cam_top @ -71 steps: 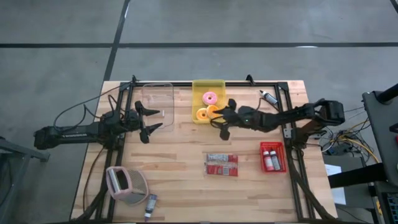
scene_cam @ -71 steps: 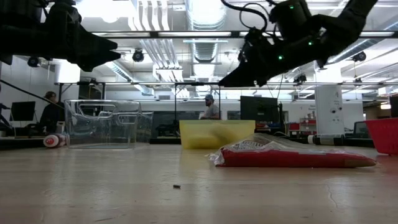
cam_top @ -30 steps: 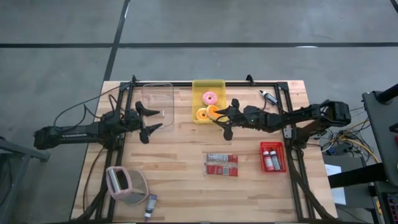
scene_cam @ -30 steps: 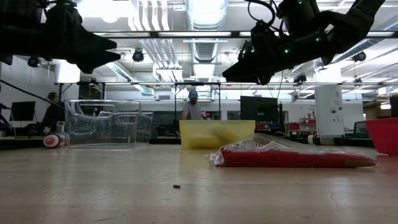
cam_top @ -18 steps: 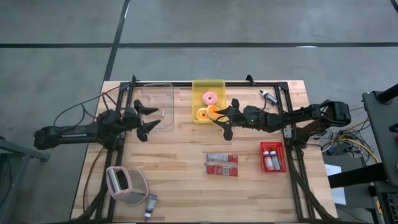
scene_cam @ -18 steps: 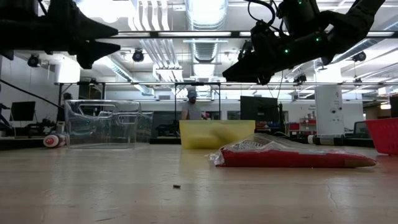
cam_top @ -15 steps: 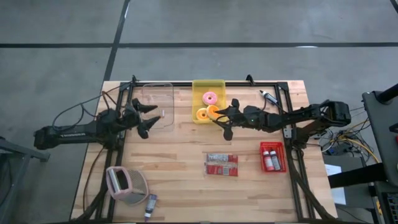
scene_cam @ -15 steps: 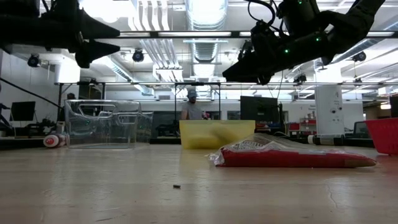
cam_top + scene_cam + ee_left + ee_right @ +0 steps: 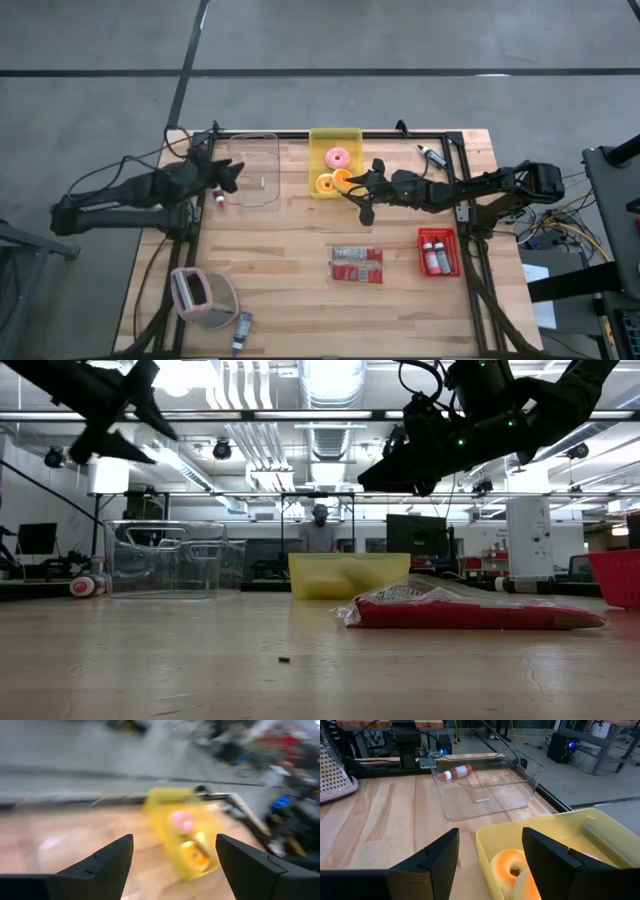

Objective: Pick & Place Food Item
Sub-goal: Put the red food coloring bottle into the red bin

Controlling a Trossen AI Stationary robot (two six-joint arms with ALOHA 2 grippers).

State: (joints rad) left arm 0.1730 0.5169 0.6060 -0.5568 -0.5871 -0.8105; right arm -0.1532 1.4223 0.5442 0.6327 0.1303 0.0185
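Three ring-shaped doughnuts, two orange (image 9: 327, 183) and one pink-iced (image 9: 338, 157), lie in a yellow plastic bin (image 9: 352, 138) at the table's far middle; the right gripper (image 9: 361, 189) hangs just right of the bin's near corner, its dark pointed fingers apart and holding nothing; left of the bin stands a clear, rounded plastic container (image 9: 254, 170) on the pale wood-plank table (image 9: 290, 290); the left gripper (image 9: 222, 178) hovers at that container's left edge, spread wide and empty.
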